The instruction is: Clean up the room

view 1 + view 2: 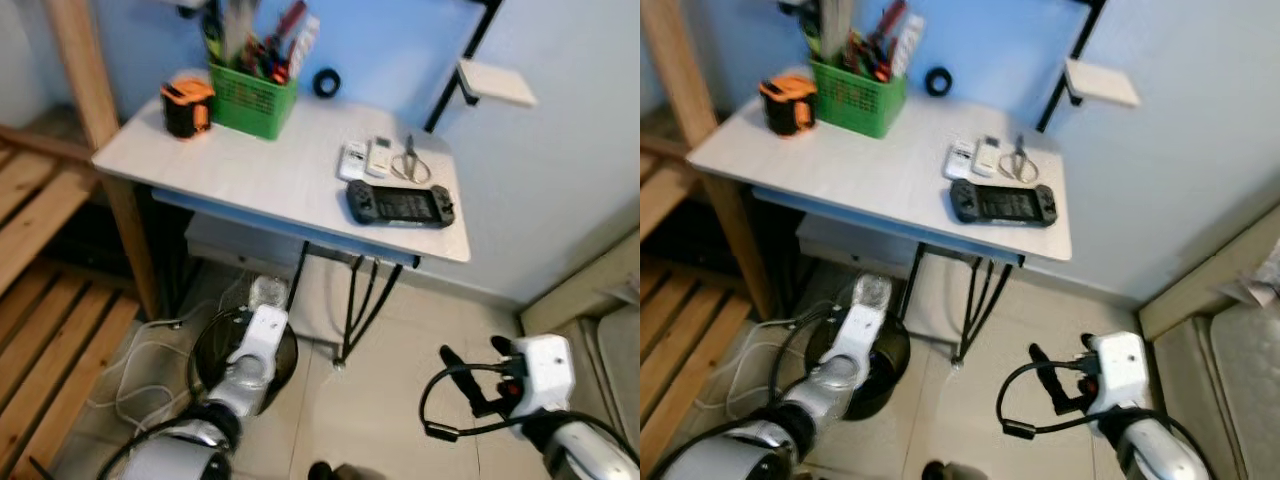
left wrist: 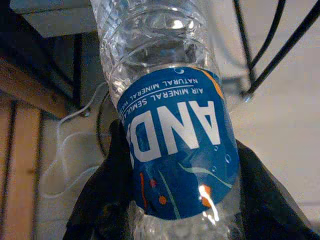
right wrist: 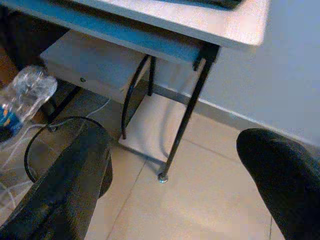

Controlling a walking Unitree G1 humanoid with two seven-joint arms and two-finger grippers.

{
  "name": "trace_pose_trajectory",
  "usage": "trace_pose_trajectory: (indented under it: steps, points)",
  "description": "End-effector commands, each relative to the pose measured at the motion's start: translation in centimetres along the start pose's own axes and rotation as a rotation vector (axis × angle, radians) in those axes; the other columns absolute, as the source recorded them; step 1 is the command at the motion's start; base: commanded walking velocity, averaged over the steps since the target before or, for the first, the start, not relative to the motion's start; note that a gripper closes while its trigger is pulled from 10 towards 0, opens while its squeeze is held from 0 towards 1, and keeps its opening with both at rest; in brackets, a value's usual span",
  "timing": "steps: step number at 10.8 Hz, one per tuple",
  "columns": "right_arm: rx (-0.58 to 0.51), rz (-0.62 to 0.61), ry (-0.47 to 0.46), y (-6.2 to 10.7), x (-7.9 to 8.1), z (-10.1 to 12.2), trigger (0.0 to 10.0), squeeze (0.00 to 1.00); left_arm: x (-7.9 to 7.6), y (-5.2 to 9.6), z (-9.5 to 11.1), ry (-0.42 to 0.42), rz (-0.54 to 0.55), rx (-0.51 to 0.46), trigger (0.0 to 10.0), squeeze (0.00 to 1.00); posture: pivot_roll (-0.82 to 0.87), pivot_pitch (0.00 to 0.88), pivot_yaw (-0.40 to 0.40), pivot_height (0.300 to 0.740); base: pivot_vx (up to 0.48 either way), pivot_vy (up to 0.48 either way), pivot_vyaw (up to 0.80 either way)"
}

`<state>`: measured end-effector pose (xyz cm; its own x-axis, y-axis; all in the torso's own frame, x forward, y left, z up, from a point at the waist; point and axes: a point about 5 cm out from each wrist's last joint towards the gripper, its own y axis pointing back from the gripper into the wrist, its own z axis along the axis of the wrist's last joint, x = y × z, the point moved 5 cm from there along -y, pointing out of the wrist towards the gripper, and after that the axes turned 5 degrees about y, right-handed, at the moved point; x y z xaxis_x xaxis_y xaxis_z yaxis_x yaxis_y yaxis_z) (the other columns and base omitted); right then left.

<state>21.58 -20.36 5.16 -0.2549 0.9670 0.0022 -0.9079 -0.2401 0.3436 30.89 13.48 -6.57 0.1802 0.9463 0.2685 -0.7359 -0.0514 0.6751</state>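
Note:
A clear plastic water bottle (image 2: 175, 125) with a blue label is gripped by my left gripper (image 2: 180, 200), one black finger (image 2: 107, 185) on each side of it. In the left eye view the bottle (image 1: 267, 292) hangs under the table's front edge, above the rim of a black round bin (image 1: 205, 335) on the floor. My right gripper (image 1: 478, 362) is low on the right over the tiled floor, open, with nothing between its fingers (image 3: 65, 190). From the right wrist view the bottle (image 3: 25, 95) shows off to the side.
The white table (image 1: 250, 170) carries a game console (image 1: 400, 205), two remotes (image 1: 365, 158), scissors (image 1: 410, 160), a green basket (image 1: 250, 98) and an orange-black device (image 1: 187, 107). Black table legs (image 1: 350, 310) stand between the arms. Wooden slats (image 1: 40, 330) and white cables (image 1: 140, 370) lie left.

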Motion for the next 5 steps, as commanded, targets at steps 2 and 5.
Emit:
trace_pose_trajectory:
  steps: [2, 5]
  points:
    - [0.033, -0.045, -0.11, 1.2, -0.3, -1.0, 10.0, 0.0, 0.7, -0.2, 0.0, -0.128, -0.015, 0.02, 10.0, 0.0, -0.22, 0.155, -0.166, 0.74, 0.0, 0.0, 0.0]
    - [0.074, -0.067, -0.171, 2.2, 1.6, -2.8, 10.0, 0.0, 2.6, -0.1, -1.3, -0.226, -0.001, 0.066, 10.0, 0.0, -0.2, 0.237, -0.1, 0.74, 0.0, 0.0, 0.0]
